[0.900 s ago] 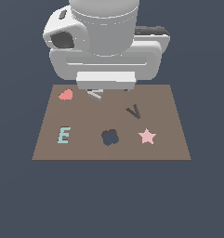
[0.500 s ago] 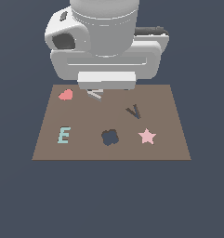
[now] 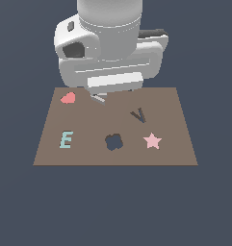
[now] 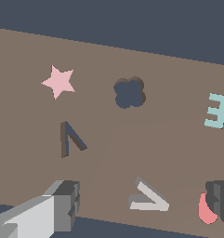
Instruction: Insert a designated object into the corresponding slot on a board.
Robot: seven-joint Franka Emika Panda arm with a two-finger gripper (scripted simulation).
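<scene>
The brown board (image 3: 45, 149) lies flat on dark blue ground, and that ground shows past all four of its edges. Going from the exterior view's left to its right, there is a red heart (image 3: 68, 98) at the far corner, at about ten o'clock from the board's middle. The teal E (image 3: 65, 140) sits at about eight o'clock. Next comes the light-grey V piece (image 3: 97, 99). Most of it shows below the big white arm, near the board's far edge, just beside the heart. Then comes the dark flower-shaped hole (image 3: 114, 141) at about six o'clock. The dark V slot (image 3: 138, 115) is at about two o'clock, and the pink star (image 3: 152, 141) at about four o'clock. The widest bare board is in the far corner on the exterior view's right.

The arm hides the gripper in the exterior view. The wrist view shows more. There the whole V piece (image 4: 148, 197) lies flat on the board between the two fingers. One grey finger (image 4: 62, 204) and one dark finger (image 4: 219, 199) stand wide apart, and neither touches the piece. The gripper (image 4: 140, 201) is spread and holds nothing. The V slot (image 4: 69, 139) is well apart from the piece, with bare brown board between them. The dark finger covers part of the heart (image 4: 205, 209).
</scene>
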